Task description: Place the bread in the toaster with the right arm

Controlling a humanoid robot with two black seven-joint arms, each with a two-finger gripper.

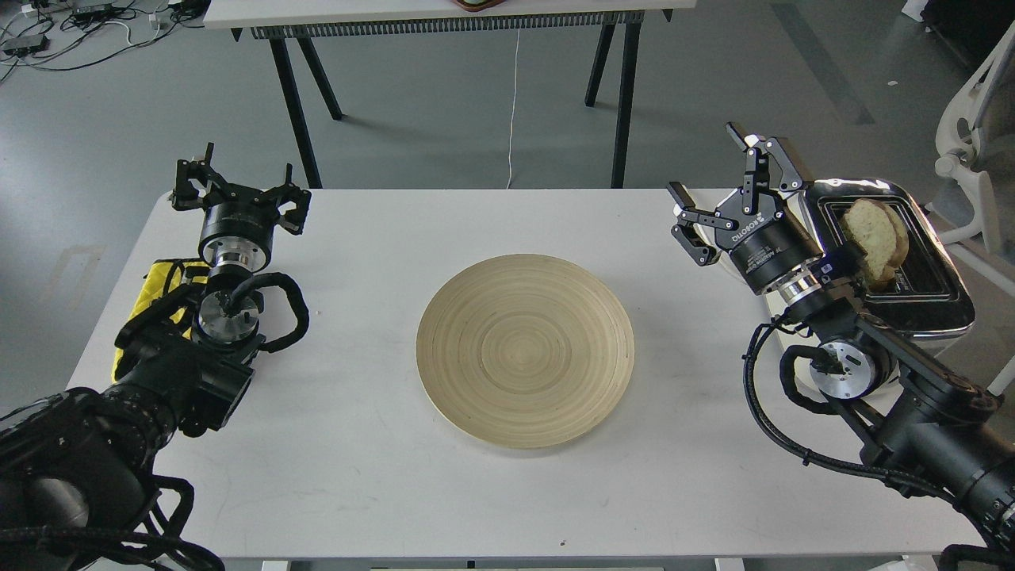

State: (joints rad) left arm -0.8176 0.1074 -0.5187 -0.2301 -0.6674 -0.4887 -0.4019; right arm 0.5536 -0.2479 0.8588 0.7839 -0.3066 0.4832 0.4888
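The bread stands on edge in a slot of the cream-white toaster at the table's right end, its upper half sticking out. My right gripper is open and empty, just left of the toaster and apart from the bread; the right arm hides the toaster's front and side. My left gripper is open and empty at the table's far left, near a yellow cloth.
A round bamboo plate lies empty at the middle of the white table. The toaster's white cord runs off the back edge. A second table stands behind, a white chair at the right.
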